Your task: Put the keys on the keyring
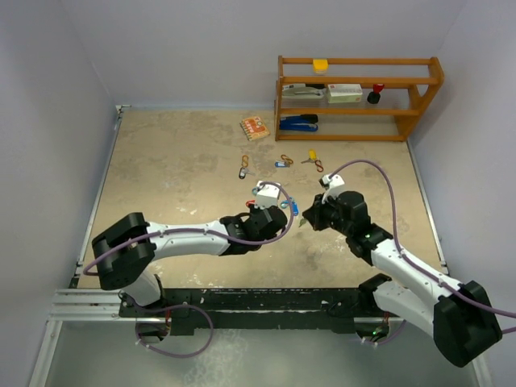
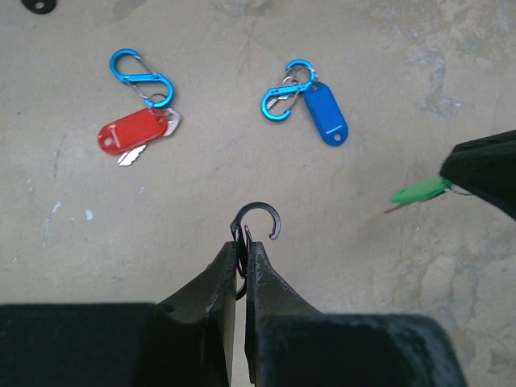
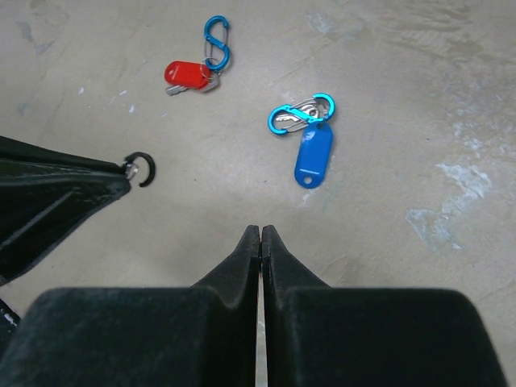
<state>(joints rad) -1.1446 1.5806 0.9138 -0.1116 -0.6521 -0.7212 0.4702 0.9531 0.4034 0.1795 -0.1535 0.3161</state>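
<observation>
The step in hand is judged to be the threading of 1 key onto the ring, with both parts lifted and brought side by side above the beige speckled tabletop (image 2: 97,242). The left pincer (image 2: 244,242) is closed to a narrow slit on the black hook-ended metal keyring (image 2: 260,206), whose open hook is presented clear of the fingertips. The right pincer (image 3: 260,234) is fully closed. In the left wrist view the green-tagged small key (image 2: 419,192) is seen projecting from its tip, so the key is taken to be held there, although the grip itself is hidden in the right wrist view. The green-tagged small key is located near the keyring, to its right, apart from it and not yet engaged. 5 further keys are lying on the tabletop beyond the pincers: the red-tagged metal key (image 2: 131,131) and the blue-tagged metal key (image 2: 325,113), each touching a blue S-shaped metal clip (image 2: 141,74), and black-, blue- and yellow-tagged keys farther back. The next move is judged to call for the eye of the green-tagged small key to be lined up with the open mouth of the hook and then passed over its tip. Close alignment of both arms is required, since hook and eye are small. It cannot be told whether the eye is presently turned toward the hook.
</observation>
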